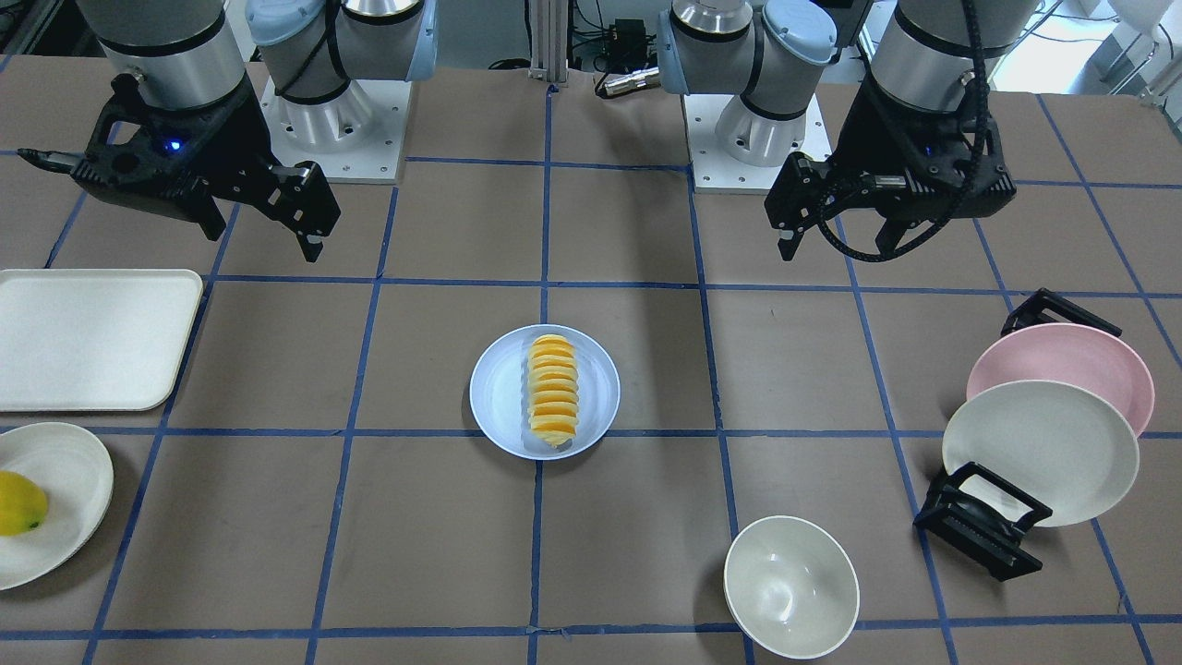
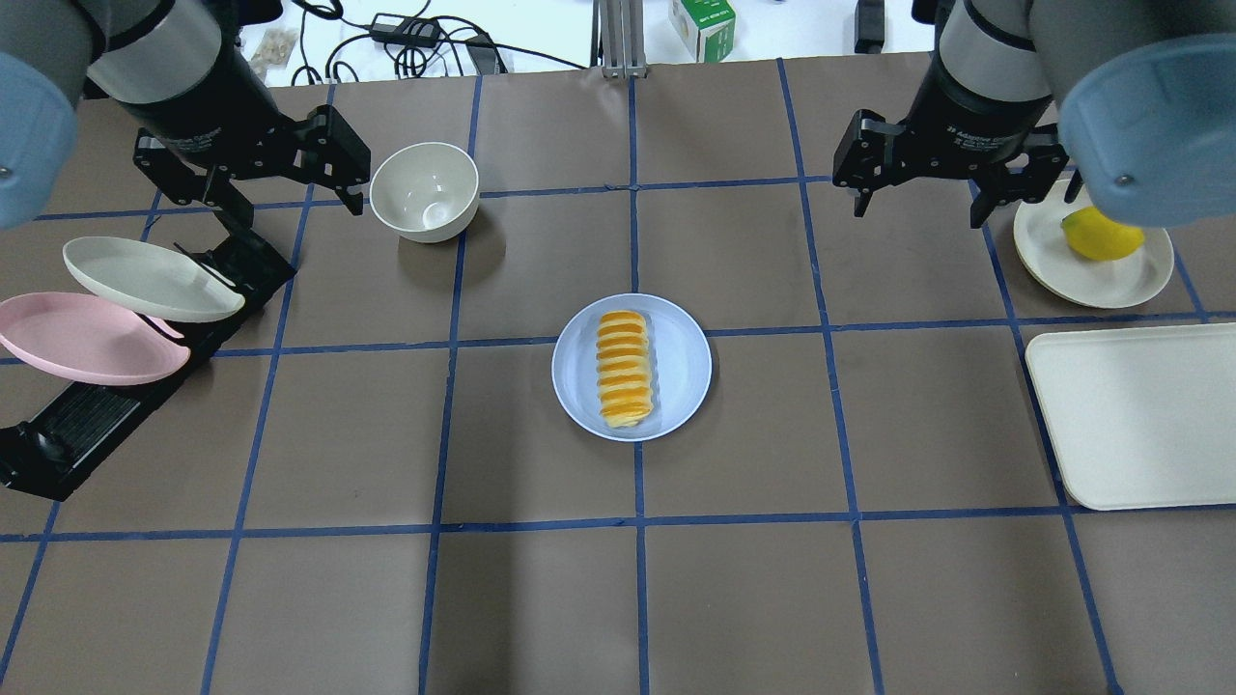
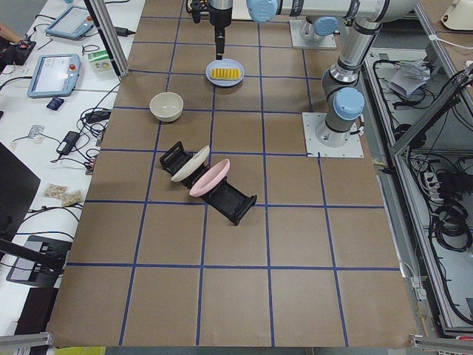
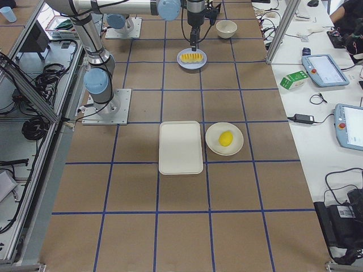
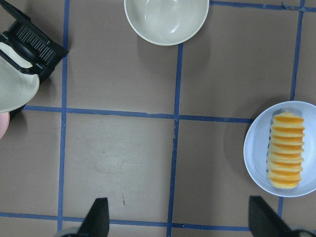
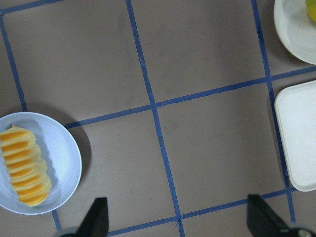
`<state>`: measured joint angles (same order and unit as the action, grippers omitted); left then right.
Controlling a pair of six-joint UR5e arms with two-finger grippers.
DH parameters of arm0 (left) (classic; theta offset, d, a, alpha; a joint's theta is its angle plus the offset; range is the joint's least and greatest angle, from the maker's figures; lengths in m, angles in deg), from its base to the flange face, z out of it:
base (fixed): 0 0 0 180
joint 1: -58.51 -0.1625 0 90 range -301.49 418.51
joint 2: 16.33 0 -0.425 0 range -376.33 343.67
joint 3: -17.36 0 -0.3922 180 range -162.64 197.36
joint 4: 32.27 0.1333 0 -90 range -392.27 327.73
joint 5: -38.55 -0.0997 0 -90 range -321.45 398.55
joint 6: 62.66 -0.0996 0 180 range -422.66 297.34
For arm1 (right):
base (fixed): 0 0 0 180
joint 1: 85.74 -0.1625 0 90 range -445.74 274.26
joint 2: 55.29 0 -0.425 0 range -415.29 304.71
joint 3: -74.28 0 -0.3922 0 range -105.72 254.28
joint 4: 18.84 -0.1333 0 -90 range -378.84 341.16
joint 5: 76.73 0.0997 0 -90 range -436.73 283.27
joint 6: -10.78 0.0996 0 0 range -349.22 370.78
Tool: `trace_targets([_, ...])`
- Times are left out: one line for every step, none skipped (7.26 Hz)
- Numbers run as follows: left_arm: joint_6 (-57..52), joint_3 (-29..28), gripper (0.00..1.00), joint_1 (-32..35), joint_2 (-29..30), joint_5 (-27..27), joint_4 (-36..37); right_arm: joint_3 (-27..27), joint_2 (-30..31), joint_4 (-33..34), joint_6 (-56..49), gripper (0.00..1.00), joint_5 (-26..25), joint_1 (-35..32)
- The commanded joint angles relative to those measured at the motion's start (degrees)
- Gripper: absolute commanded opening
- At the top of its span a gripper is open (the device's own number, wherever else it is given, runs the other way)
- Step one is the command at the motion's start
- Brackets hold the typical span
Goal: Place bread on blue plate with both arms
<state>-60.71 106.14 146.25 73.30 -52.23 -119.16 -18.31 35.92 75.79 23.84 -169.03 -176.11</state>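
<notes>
A: Where's the bread [image 2: 625, 369] rn?

B: We see it lying flat on the blue plate [image 2: 681, 372], mid surface [image 2: 541, 598]. In the overhead view its long axis runs 12-to-6, and it sits a bit toward the plate's 9 side. Nothing's touching it.

A: And the grippers?

B: Left gripper [image 2: 294, 198] is at approx. 10 o'clock from the plate, up off the surface, fingers spread, empty. Right gripper [image 2: 917, 210] is at approx. 2, same deal: spread wide, holding nothing. Both are well apart from the plate.

A: Other stuff we can make out?

B: White bowl [image 2: 425, 191] at approx. 10–11, just beside the left gripper. Black rack [image 2: 77, 425] at 9 w/ a cream plate [image 2: 145, 280] and a pink plate [image 2: 77, 338] leaning in it. Cream tray [image 2: 1139, 415] at 3. Small white dish [image 2: 1091, 270] w/ a yellow fruit [image 2: 1101, 236] at 2, partly under the right arm.
</notes>
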Motion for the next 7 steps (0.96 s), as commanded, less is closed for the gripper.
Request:
trace_targets([0.07,0.51,1.00,0.06,-0.59,-0.71,-0.03,0.39,0.72,-0.85,0.30,1.00,1.33,0.90])
trace_targets([0.07,0.52,1.00,0.06,-0.59,-0.62,-0.03,-0.04,2.46,-0.85,0.21,1.00,1.51,0.55])
trace_targets([0.07,0.52,1.00,-0.03,-0.59,-0.62,-0.03,-0.13,2.83,-1.02,0.21,1.00,1.42,0.46])
trace_targets([0.15,0.52,1.00,-0.03,-0.77,-0.53,-0.03,-0.22,2.83,-1.37,0.21,1.00,1.42,0.46])
trace_targets([0.24,0.52,1.00,-0.03,-0.77,-0.45,-0.03,-0.22,3.01,-1.81,0.12,1.00,2.20,0.46])
trace_targets([0.24,0.52,1.00,-0.03,-0.77,-0.45,-0.03,-0.22,3.09,-1.82,0.12,1.00,3.69,0.37])
trace_targets([0.24,0.52,1.00,-0.03,-0.68,-0.53,-0.03,-0.22,3.27,-1.82,0.04,1.00,5.18,0.20])
